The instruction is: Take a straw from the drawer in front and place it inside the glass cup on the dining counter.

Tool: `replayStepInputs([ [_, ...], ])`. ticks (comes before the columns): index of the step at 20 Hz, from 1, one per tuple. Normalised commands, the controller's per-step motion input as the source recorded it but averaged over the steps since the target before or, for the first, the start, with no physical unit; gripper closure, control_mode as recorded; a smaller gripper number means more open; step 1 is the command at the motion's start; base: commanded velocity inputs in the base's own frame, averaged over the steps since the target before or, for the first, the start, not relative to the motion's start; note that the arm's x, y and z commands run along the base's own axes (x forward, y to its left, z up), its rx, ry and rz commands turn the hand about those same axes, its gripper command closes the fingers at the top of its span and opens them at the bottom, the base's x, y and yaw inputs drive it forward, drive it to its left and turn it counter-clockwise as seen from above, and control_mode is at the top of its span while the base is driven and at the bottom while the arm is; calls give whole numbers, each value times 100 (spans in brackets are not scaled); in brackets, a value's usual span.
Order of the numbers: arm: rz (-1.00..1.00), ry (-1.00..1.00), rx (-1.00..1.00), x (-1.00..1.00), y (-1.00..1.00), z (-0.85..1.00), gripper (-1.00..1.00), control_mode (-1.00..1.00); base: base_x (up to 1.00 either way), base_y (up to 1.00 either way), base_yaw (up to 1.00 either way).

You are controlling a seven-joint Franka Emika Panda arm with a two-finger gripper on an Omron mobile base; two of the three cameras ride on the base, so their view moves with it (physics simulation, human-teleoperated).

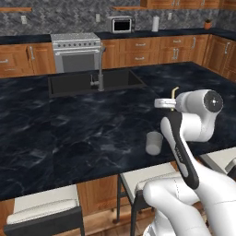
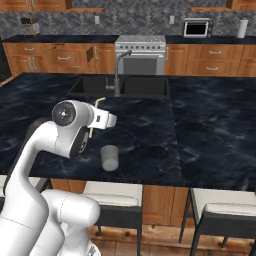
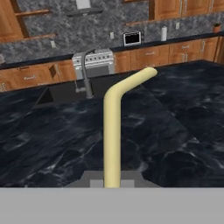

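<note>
White and dark-jointed, your arm rises from the lower right of the left base view, bends at a round elbow near the right edge, and reaches its hand back toward the frame's centre, roughly level over the dining counter. In the right base view you see the same pose mirrored: the arm climbs from the lower left and the hand points right, at mid-height.

Your gripper is clamped together on the straw. In the hand view the pale yellow stick runs up from the bottom centre, then kinks toward the upper right. In the left base view the straw's bent top pokes up just above the hand.

You find the glass cup standing upright on the black marble, below the hand and slightly left of it in the left base view, near the counter's front edge. In the right base view it sits just below and right of the hand.

The sink and faucet lie farther back on the counter, in the upper middle.
</note>
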Motion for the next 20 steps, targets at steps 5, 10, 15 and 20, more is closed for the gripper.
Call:
replayStepInputs([
  [5,-1,-5,0,-3,-2,-1,100,-100,0,0,0],
  [10,-1,-13,0,0,0,-1,100,-100,0,0,0],
  [15,0,-3,0,0,-8,-2,100,-100,0,0,0],
  [20,0,6,-3,0,0,-4,100,-100,0,0,0],
])
